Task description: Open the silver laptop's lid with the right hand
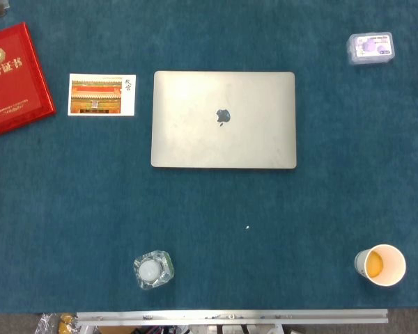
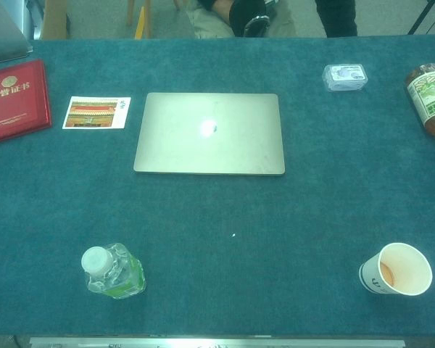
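The silver laptop (image 1: pixel 223 120) lies flat with its lid down in the middle of the blue-green table cloth; the chest view shows the same laptop (image 2: pixel 209 133) with a bright glare spot near its logo. Neither of my hands shows in the head view or the chest view.
A red certificate book (image 1: pixel 12 78) and a postcard (image 1: pixel 102 94) lie left of the laptop. A small plastic box (image 1: pixel 370 48) sits at the back right, a brown bottle (image 2: pixel 429 98) at the far right. A water bottle (image 2: pixel 113 272) and a paper cup (image 2: pixel 396 269) stand near the front edge.
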